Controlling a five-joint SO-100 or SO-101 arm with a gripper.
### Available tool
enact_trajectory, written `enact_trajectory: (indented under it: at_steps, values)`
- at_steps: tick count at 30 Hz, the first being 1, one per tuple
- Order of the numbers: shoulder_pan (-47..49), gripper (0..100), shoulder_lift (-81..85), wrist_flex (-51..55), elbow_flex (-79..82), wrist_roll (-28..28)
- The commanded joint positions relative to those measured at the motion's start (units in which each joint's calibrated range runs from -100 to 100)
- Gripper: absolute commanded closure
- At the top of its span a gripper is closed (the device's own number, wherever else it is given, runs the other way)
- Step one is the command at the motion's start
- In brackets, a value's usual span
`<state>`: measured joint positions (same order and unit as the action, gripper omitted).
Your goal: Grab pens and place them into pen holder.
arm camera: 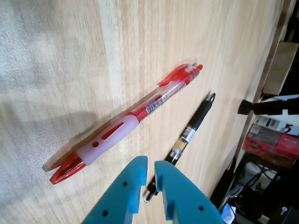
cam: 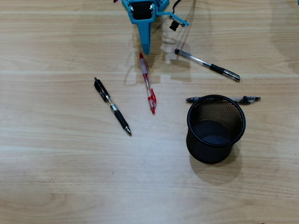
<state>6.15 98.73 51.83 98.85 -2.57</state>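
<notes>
Your turquoise gripper (arm camera: pixel 149 164) fills the bottom of the wrist view, its two fingers drawn almost together with only a thin slit between them and nothing pinched. Just beyond the tips you see the red-and-clear pen (arm camera: pixel 126 123) lying diagonally on the wooden table (arm camera: pixel 56 56), its red point at lower left and its clip end at upper right; beside it to the right lies the black click pen (arm camera: pixel 184 140), apart from the red one, its lower end just behind your right fingertip.

Reading the overhead view from the left, you have the black click pen (cam: pixel 112 107) lying aslant, then the red-and-clear pen (cam: pixel 147 84) nearly upright in the picture with its upper end just below your gripper (cam: pixel 145 49) at the top edge. Further right the clear stick pen with black cap (cam: pixel 207 65) lies aslant, well apart from the others. Below it stands the pen holder (cam: pixel 215 140), upright and empty, with the dark grey-black pen (cam: pixel 247 99) lying flat behind its far rim, partly hidden by it
</notes>
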Motion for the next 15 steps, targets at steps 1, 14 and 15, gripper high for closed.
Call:
enact_trajectory:
  at_steps: [1, 14, 15]
  values:
    - [-0.4, 97, 0.7, -0.4, 0.5, 0.1]
    - [-1.3, 97, 0.7, -0.4, 0.5, -0.2]
    - [-1.4, 97, 0.7, -0.4, 0.5, -0.2]
